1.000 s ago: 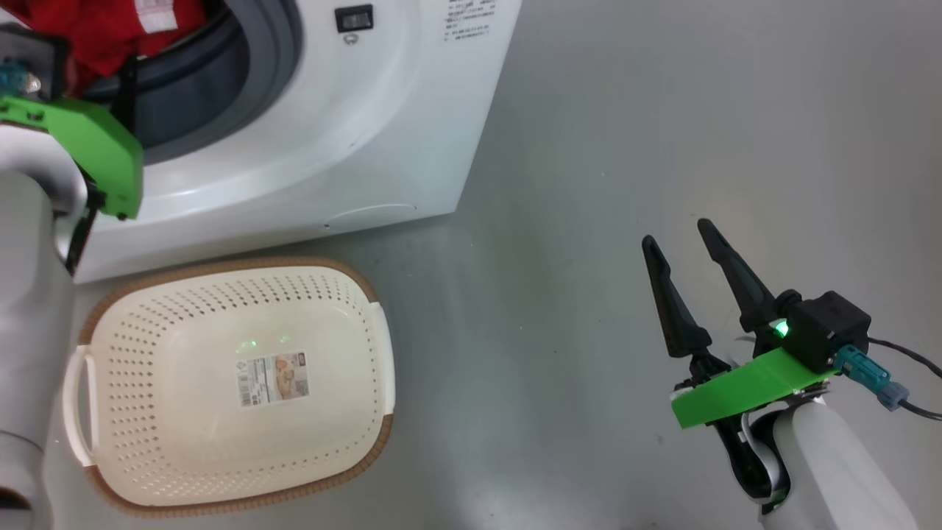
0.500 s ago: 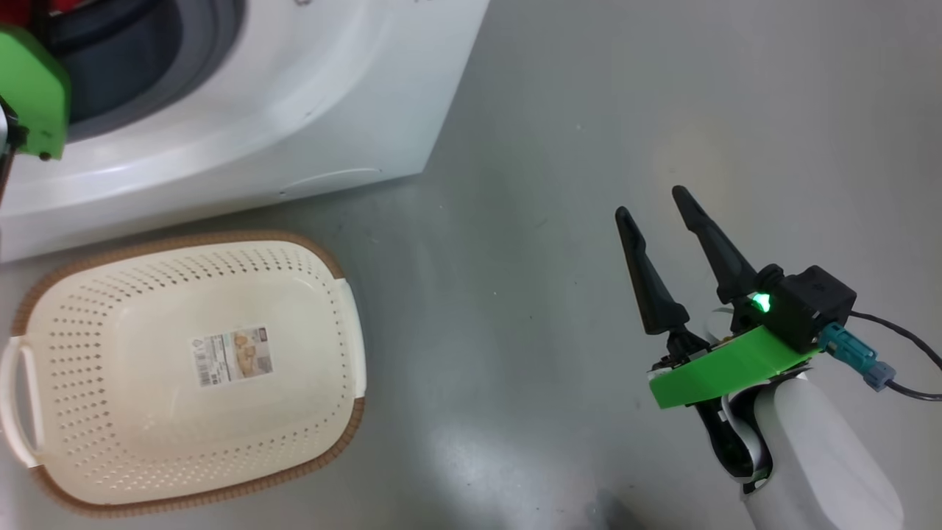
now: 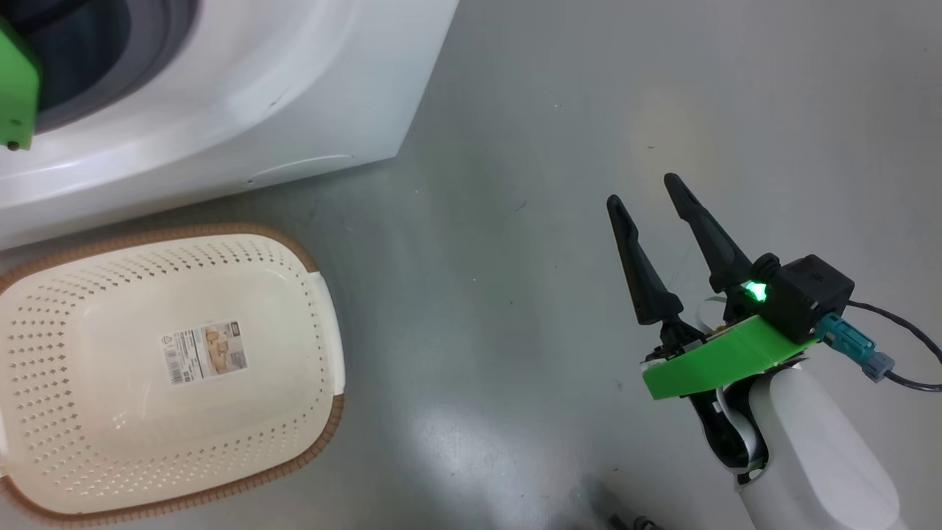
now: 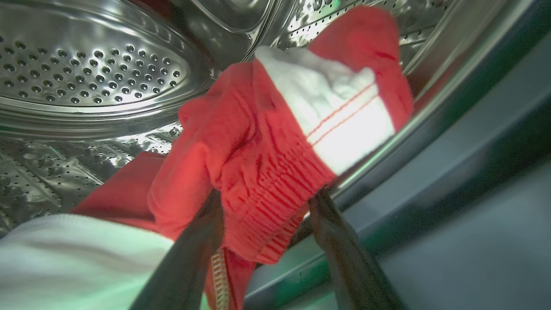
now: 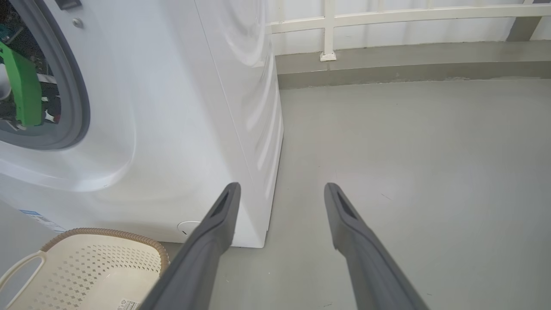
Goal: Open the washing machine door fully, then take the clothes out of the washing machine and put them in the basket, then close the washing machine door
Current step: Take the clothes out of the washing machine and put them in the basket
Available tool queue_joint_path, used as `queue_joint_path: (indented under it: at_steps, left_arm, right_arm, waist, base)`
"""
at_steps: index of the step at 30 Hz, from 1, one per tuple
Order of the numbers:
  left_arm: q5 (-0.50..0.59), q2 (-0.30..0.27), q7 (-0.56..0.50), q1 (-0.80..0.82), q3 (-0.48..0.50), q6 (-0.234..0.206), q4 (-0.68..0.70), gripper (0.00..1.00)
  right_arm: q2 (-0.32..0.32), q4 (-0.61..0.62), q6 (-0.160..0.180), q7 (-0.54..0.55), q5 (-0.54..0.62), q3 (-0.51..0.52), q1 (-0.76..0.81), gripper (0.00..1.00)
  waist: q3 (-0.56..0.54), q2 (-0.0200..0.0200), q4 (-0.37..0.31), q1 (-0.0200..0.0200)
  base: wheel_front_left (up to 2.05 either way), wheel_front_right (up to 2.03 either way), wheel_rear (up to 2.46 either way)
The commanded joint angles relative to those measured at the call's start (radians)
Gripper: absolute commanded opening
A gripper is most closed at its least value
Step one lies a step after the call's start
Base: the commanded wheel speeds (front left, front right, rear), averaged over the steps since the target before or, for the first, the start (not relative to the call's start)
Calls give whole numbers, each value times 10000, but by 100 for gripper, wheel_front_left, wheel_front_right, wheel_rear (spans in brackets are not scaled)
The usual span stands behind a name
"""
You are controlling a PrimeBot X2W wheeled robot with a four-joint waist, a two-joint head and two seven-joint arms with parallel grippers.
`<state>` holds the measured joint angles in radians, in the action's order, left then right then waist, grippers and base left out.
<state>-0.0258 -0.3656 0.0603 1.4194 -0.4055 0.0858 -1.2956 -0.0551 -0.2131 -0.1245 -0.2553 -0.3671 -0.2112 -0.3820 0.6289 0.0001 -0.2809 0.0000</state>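
The left gripper [image 4: 267,202] is inside the perforated steel drum [image 4: 94,69] of the big white boxy washing machine [image 3: 243,96]; its jaws stand wide apart astride a fold of the bright red garment with white striped trim [image 4: 241,142], which hides the fingertips; a plain white cloth [image 4: 64,258] lies beside it. The small cream perforated plastic basket with a brown woven-look rim [image 3: 294,246] stands on the grey floor [image 3: 515,294] just before the machine, holding a label sticker [image 3: 204,351]. The right gripper [image 3: 640,188] hovers over the floor well to the right, jaws released, grasping nothing.
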Motion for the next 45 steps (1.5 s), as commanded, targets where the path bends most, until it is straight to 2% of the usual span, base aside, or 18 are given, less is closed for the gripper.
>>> queue_joint_path:
  at_steps: [1,2,13,24,34,45]
  left_arm:
    - [-21,-474,87,216,58,-131,142,34]
    - [-41,-467,138,214,51,-140,136,0]
    - [-697,-236,853,-63,368,-186,90,0]
    - [-2482,204,1983,-1432,1832,-59,352,0]
    - [-3224,515,2012,-3807,3334,-57,3355,0]
    - [-2625,1208,2014,-6045,4763,155,6075,0]
  right_arm:
    - [44,232,-62,-65,-11,-195,54,100]
    - [45,231,-62,-65,-22,-190,47,100]
    - [48,221,-62,-65,44,-72,92,100]
    - [-58,119,-62,-65,196,90,456,100]
    - [-290,83,-62,-65,218,204,926,100]
    - [-533,81,-62,-65,171,363,1371,100]
  waist:
    - [2,-1,0,0]
    - [-8,-1,2,0]
    - [-286,-1,190,0]
    - [-1153,-1,603,0]
    - [-1994,-1,1019,0]
    - [-2709,-1,1256,0]
  base:
    - [0,0,0]
    - [0,0,0]
    - [0,0,0]
    - [0,0,0]
    - [0,0,0]
    - [0,0,0]
